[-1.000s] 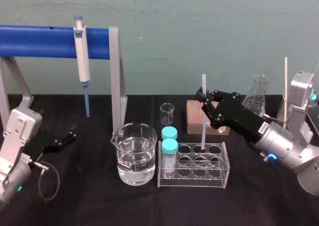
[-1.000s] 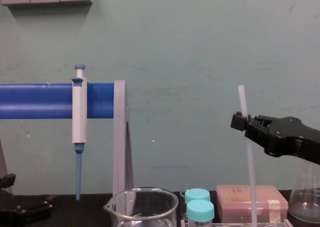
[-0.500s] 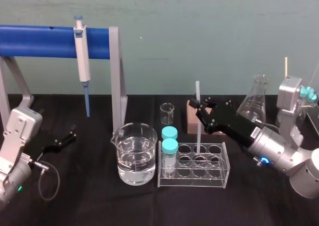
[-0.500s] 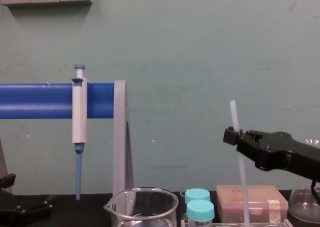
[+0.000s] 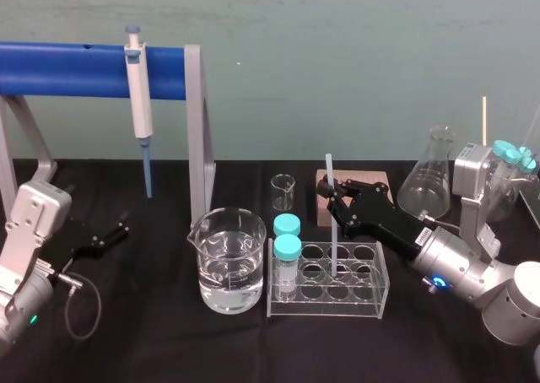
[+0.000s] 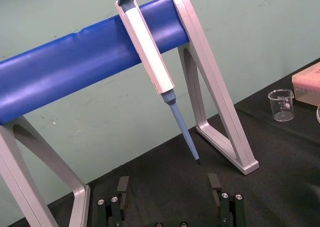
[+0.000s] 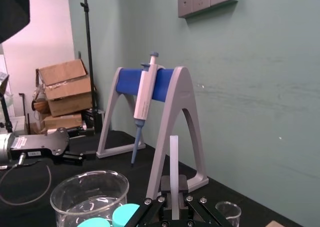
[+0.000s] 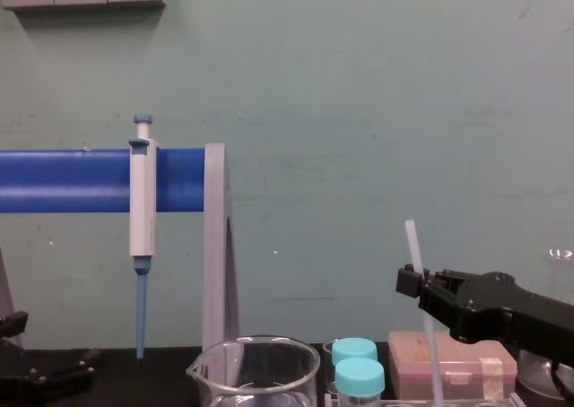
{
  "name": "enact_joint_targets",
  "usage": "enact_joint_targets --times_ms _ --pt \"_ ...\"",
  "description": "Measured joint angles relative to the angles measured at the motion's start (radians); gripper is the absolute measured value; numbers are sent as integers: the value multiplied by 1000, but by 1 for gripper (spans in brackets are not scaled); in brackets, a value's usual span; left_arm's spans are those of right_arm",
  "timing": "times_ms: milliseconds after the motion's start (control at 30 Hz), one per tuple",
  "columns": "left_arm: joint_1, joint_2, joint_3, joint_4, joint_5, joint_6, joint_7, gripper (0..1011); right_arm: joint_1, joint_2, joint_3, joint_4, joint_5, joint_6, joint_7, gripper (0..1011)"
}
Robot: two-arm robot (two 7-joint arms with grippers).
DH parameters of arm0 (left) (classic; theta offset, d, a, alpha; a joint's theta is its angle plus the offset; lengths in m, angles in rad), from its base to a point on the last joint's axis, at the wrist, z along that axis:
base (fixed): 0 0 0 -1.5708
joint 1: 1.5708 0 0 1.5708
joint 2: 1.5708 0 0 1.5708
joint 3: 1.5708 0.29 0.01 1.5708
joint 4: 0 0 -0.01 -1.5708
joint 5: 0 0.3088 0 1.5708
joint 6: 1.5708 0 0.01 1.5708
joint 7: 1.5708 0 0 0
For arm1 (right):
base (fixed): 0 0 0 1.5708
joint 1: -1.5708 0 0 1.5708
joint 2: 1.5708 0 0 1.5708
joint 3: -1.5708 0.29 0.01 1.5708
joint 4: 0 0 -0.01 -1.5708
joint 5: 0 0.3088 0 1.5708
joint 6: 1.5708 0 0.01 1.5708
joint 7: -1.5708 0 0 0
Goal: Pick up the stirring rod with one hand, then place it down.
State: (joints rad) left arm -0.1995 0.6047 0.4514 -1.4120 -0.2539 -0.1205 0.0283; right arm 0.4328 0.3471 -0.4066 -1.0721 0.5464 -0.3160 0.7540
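The stirring rod [image 5: 331, 214] is a thin translucent-white stick, nearly upright, with my right gripper [image 5: 335, 204] shut on it well above its middle. Its lower end dips into a middle hole of the clear tube rack [image 5: 371, 297]. From the chest view the stirring rod [image 8: 418, 281] stands up out of the right gripper [image 8: 414, 286]. The right wrist view has the stirring rod [image 7: 173, 162] rising between the pinched fingers of the right gripper [image 7: 173, 203]. My left gripper [image 5: 114, 233] rests open at the table's left; the left wrist view shows the left gripper [image 6: 168, 187] holding nothing.
A water-filled beaker [image 5: 226, 261] and two teal-capped tubes [image 5: 287, 248] stand just left of the rod. Behind are a small beaker [image 5: 283, 191], a pink box [image 5: 363, 182] and a conical flask [image 5: 429, 180]. A pipette [image 5: 139, 96] hangs on the blue stand [image 5: 67, 69].
My right gripper has come down and to the left with the stirring rod, lowering the rod's lower end deeper into the rack. The left arm has not moved.
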Motion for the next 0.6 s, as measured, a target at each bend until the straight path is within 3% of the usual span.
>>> enact_joint_targets --times_ms 600 --pt "0 0 0 0 0 0 0 1000 -2 -20 10 36 -16 12 -29 70"
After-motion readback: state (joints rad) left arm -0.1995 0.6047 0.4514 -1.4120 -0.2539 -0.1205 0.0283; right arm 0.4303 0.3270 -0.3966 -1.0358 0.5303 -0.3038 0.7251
